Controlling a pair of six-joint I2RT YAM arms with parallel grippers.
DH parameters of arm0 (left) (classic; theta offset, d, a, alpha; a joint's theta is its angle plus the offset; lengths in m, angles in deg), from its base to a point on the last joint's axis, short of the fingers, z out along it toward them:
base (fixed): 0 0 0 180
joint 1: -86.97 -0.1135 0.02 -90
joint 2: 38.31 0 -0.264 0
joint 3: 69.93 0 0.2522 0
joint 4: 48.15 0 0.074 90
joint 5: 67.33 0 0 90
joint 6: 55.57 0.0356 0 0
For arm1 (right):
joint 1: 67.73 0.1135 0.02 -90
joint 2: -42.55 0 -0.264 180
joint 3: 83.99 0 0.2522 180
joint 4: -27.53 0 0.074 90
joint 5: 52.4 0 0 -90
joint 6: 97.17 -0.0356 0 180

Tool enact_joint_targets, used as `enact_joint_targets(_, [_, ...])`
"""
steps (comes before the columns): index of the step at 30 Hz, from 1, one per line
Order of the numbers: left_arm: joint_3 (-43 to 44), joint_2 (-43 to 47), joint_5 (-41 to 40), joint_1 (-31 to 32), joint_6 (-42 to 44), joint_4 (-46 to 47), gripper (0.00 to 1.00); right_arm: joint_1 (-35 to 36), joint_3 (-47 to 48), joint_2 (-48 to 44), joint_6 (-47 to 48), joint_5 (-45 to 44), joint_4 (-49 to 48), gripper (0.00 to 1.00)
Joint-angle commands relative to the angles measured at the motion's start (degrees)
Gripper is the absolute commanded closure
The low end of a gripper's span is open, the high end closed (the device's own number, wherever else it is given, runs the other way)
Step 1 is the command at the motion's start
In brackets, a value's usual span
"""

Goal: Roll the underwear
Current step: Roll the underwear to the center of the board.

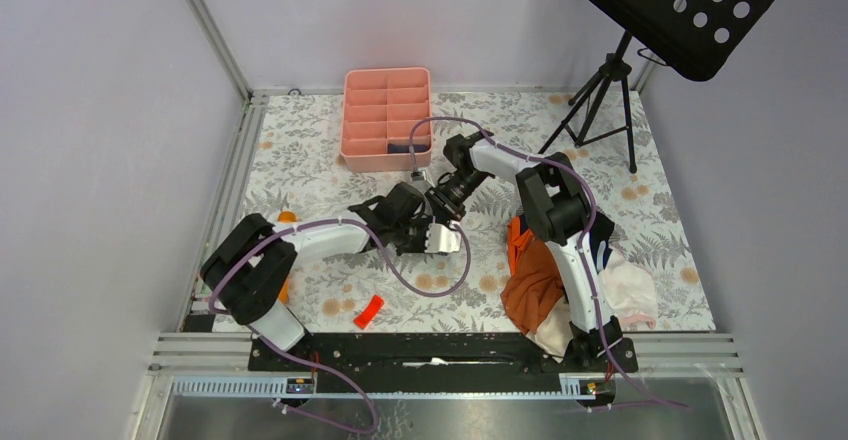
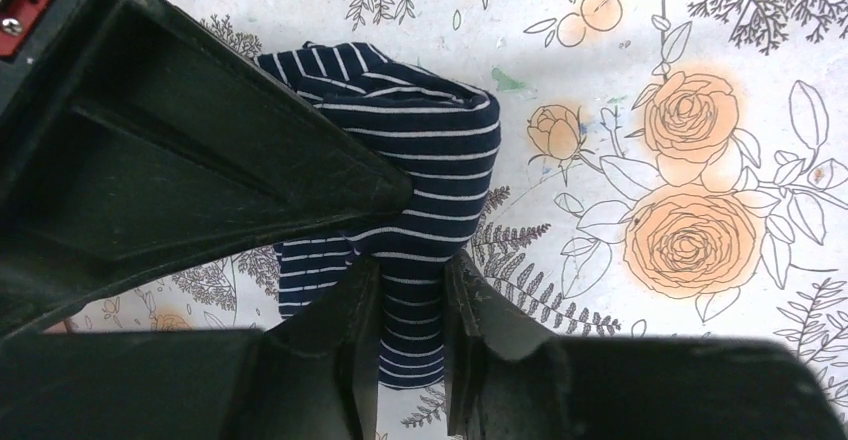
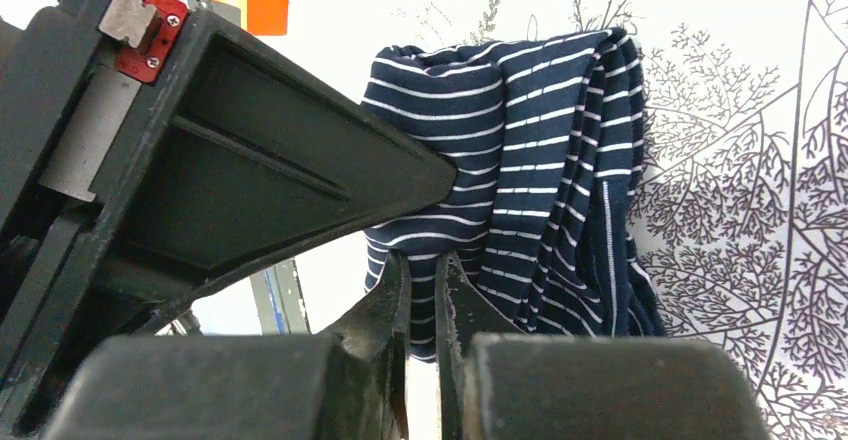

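Note:
The dark navy underwear with thin white stripes (image 2: 425,150) is bunched and folded over the floral table cover. My left gripper (image 2: 412,310) is shut on its lower end. My right gripper (image 3: 422,300) is shut on a fold of the same underwear (image 3: 520,150). In the top view the left gripper (image 1: 425,232) and right gripper (image 1: 438,208) meet at mid-table and hide the cloth between them. Each wrist view shows the other gripper's black finger touching the cloth at upper left. The plain navy underwear with a tan waistband is not identifiable.
A pink compartment tray (image 1: 386,120) stands at the back, with a dark item in a front cell. A pile with the orange garment (image 1: 530,275) and pale cloth (image 1: 630,295) lies by the right arm. A small red object (image 1: 369,310) lies near front. A tripod (image 1: 600,95) stands back right.

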Motion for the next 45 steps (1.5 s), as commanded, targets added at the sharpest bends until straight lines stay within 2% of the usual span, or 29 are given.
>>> enact_joint_targets(1, [3.2, -0.1, 2.4, 1.0, -0.9, -2.3, 0.87, 0.5, 0.1, 3.7, 2.0, -9.0, 1.4, 0.89])
enact_joint_targets(5, [8.9, -3.1, 4.9, 1.1, -2.6, -12.7, 0.99, -0.6, 2.8, -0.2, 4.7, -10.2, 2.3, 0.78])
enact_joint_targets(8, [10.6, -4.2, 7.0, 1.1, -3.5, -18.9, 1.00, -3.8, 5.7, -4.6, 6.1, -9.8, 0.9, 0.55])
enact_joint_targets(10, [10.1, -4.5, 7.3, 1.2, -3.2, -20.9, 1.00, -6.4, 10.5, -5.6, 5.1, -9.7, 0.4, 0.48])
enact_joint_targets(14, [10.8, -7.1, 7.1, 1.3, -4.8, -25.1, 1.00, -10.4, 29.4, -3.7, 1.1, -9.3, 4.3, 0.46])
enact_joint_targets(16, [12.5, -8.8, 8.7, 1.3, -5.9, -28.1, 1.00, -11.6, 35.3, -4.7, -0.8, -9.7, 2.8, 0.46])
enact_joint_targets(23, [21.8, -15.6, 18.9, 0.9, -9.3, -38.4, 1.00, -12.8, 33.9, -16.0, -7.1, -22.2, -11.9, 0.46])
enact_joint_targets(26, [26.9, -22.0, 24.5, -0.1, -11.7, -42.9, 0.99, -13.5, 25.1, -24.6, -9.4, -29.0, -21.7, 0.46])
enact_joint_targets(28, [30.1, -26.5, 27.1, -1.0, -12.9, -45.6, 0.98, -13.8, 13.9, -33.0, -11.5, -30.9, -32.6, 0.43])
enact_joint_targets(30, [33.0, -30.9, 28.8, -2.3, -14.4, -47.6, 0.98, -13.8, 0.8, -42.1, -13.4, -31.6, -43.3, 0.35])
enact_joint_targets(33, [36.6, -36.6, 32.5, -5.0, -16.5, -49.2, 0.98, -13.7, -15.9, -54.6, -13.9, -28.3, -53.5, 0.30])
enact_joint_targets(35, [38.6, -39.6, 34.8, -6.7, -17.8, -49.5, 0.97, -13.1, -24.4, -62.5, -12.2, -25.9, -51.8, 0.30])
enact_joint_targets(39, [42.2, -44.0, 37.7, -8.5, -19.6, -50.4, 0.97, -10.7, -34.1, -72.0, -0.3, -19.9, -35.1, 0.35])
enact_joint_targets(42, [44.3, -45.8, 37.9, -9.1, -19.9, -51.0, 0.96, -6.3, -42.2, -79.0, 5.1, -20.6, -27.4, 0.36])
enact_joint_targets(45, [46.1, -47.2, 37.4, -9.4, -20.6, -51.4, 0.94, -0.1, -50.1, -84.3, 8.2, -22.4, -24.8, 0.38])
